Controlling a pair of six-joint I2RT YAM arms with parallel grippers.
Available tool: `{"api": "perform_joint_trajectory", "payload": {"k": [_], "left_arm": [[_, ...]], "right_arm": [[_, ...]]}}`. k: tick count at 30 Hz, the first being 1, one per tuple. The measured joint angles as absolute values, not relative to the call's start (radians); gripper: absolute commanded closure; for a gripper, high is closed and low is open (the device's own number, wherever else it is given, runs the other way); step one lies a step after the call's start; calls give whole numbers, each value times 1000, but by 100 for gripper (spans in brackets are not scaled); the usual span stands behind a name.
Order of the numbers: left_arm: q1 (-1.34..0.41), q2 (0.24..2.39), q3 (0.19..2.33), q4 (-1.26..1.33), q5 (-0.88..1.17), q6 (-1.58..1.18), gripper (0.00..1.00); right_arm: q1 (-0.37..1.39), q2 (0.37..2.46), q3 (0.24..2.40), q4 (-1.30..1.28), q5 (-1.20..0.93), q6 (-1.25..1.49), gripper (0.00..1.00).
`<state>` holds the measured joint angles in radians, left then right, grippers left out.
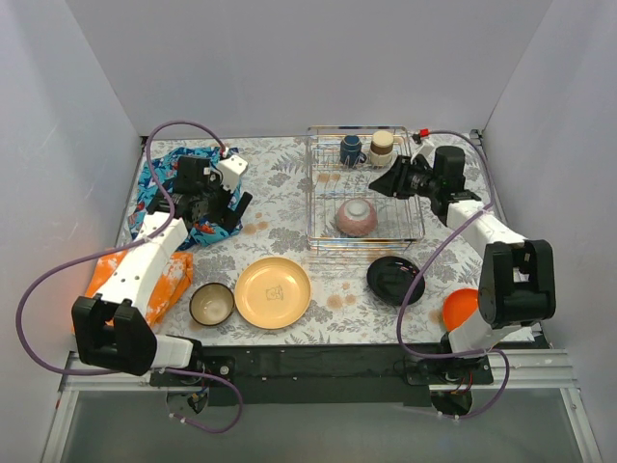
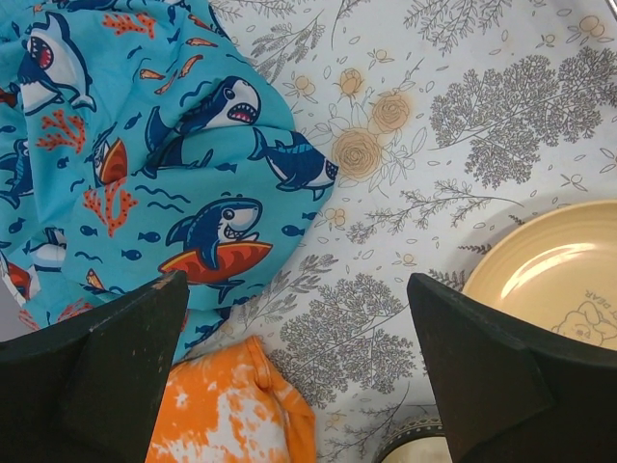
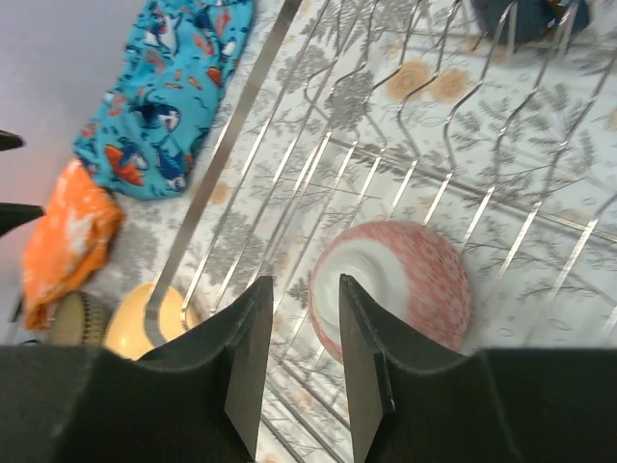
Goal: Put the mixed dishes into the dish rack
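The silver wire dish rack [image 1: 416,207] stands at the back right. It holds a dark blue mug [image 1: 350,149], a beige cup [image 1: 382,147] and an upturned pinkish-grey patterned bowl [image 1: 356,217]. A tan-yellow plate [image 1: 273,292], a dark brown bowl [image 1: 211,303], a black plate [image 1: 395,281] and an orange plate [image 1: 461,307] lie on the table. My right gripper [image 1: 378,186] hovers over the rack, slightly open and empty, with the patterned bowl [image 3: 424,280] below it [image 3: 304,318]. My left gripper [image 1: 229,214] is wide open and empty above the table [image 2: 299,357], left of the tan-yellow plate [image 2: 549,270].
A blue shark-print cloth [image 1: 178,183] lies at the back left and an orange cloth [image 1: 145,280] in front of it, under the left arm. Both show in the left wrist view, blue [image 2: 145,145] and orange [image 2: 222,415]. White walls enclose the table.
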<state>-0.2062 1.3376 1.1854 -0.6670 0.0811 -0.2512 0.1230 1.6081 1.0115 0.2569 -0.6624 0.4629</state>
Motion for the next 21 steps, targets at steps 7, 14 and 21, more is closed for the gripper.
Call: {"api": "perform_joint_trajectory", "payload": {"k": [7,14,21], "left_arm": [[-206,1282,1071,-705,78,-225,2],[-200,1110,1005,-744,94,-224,2],[-192,1080,1005,-783,113,-220,2]], "right_arm": [[123,1557,1135,-56,-577,190,32],[162,1604,1288,-302,-503,-59,1],[178,1654,1321,-385,-418,-245,6]]}}
